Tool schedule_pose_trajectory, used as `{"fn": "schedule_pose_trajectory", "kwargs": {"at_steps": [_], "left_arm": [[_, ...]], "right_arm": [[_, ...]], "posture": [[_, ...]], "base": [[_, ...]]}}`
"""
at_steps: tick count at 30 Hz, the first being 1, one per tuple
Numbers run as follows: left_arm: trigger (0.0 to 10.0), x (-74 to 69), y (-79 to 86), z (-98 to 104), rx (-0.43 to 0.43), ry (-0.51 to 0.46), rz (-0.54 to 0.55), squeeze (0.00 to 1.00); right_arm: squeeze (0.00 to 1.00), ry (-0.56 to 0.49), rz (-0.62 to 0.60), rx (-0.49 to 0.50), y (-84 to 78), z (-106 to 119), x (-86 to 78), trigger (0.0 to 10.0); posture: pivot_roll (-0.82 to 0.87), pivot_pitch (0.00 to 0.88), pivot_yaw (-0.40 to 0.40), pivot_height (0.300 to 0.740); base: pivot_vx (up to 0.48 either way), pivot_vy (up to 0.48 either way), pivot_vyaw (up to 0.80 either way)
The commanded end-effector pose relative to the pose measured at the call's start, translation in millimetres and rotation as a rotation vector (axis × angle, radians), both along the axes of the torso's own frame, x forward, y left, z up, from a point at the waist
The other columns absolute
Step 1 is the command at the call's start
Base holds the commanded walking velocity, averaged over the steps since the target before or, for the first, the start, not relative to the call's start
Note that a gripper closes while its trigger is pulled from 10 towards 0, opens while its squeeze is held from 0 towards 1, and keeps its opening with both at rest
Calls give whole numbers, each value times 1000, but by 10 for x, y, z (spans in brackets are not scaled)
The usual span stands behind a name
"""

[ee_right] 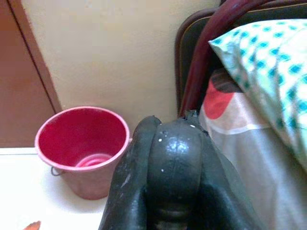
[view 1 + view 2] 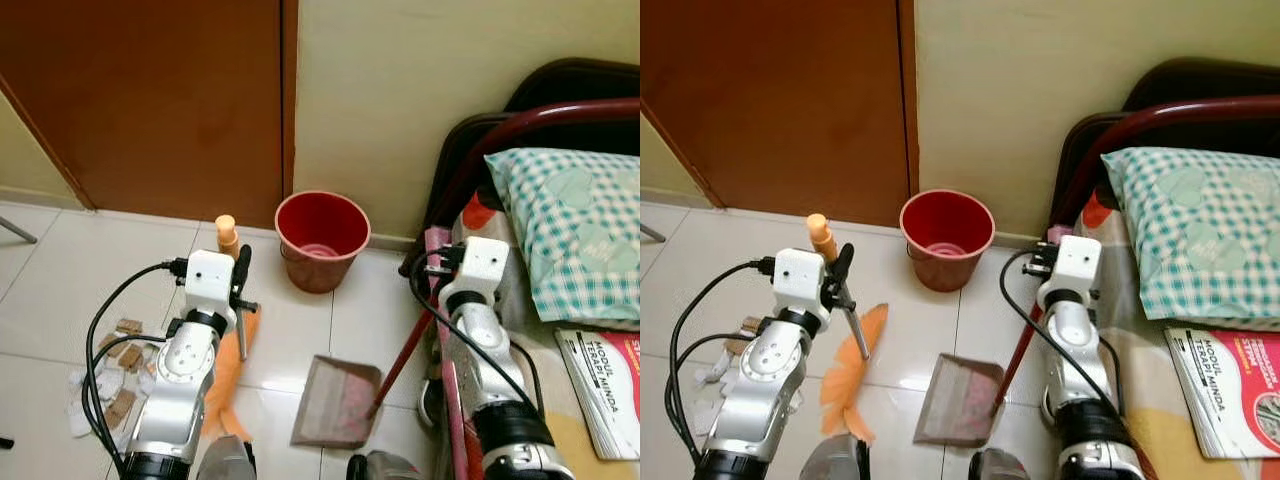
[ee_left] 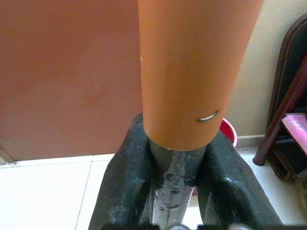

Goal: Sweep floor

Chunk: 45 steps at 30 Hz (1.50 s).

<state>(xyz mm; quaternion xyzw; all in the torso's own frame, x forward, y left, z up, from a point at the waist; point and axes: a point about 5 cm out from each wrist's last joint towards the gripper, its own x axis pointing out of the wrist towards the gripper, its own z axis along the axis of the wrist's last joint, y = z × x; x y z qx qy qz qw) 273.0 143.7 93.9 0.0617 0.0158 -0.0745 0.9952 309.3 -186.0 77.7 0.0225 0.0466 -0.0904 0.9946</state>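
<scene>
The left pincer (image 3: 175, 191) pinches the broom handle (image 3: 194, 72) just below its orange grip; the orange bristles (image 2: 852, 375) rest on the floor tiles (image 2: 60, 280) beside paper scraps (image 2: 112, 385). The right pincer (image 1: 170, 177) is pressed around the dustpan's red handle (image 2: 400, 360), the dustpan (image 2: 335, 402) flat near the red bucket (image 2: 322, 238). Both tools look light and stiff; the smooth handles may twist, so a mid-shaft hold suits.

Red bucket (image 2: 322, 240) seen at frame centre. Orange broom (image 2: 852, 372) with grey shaft shown lower left. Brownish dustpan (image 2: 336, 402) with red handle noted lower centre. Teal-and-white checked pillow (image 2: 565, 232) seen right. Brown door (image 2: 150, 100) shown upper left, cream wall (image 2: 400, 90) beside.
</scene>
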Motion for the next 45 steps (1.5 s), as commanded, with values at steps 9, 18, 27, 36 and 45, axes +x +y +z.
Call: {"fn": "schedule_pose_trajectory", "kwargs": {"at_steps": [9, 18, 27, 36, 45], "left_arm": [[10000, 22, -34, 97, -13, -56, -17, 0], [10000, 50, -60, 114, -16, -59, -27, 0], [10000, 45, -78, 105, -18, -58, -29, 0], [10000, 61, -72, 107, -12, -57, -34, 0], [10000, 52, -80, 108, -25, -58, -40, 0]], "right_arm": [[0, 4, -50, -21, -153, -4, -131, 10000], [0, 7, -38, -19, -110, 32, -93, 10000], [0, 13, -33, -18, -93, 24, -93, 10000], [0, 15, -33, -3, -60, 13, -94, 10000], [0, 17, -33, -3, -56, 14, -88, 10000]], "posture": [[-21, 103, -37, 740], [-23, 111, -36, 740], [-22, 110, -35, 740], [-19, 102, -31, 740], [-17, 105, -33, 740]], "base": [[-109, 0, 0], [-376, 0, 0], [-412, 0, 0], [-409, 0, 0], [-119, 0, 0]]}}
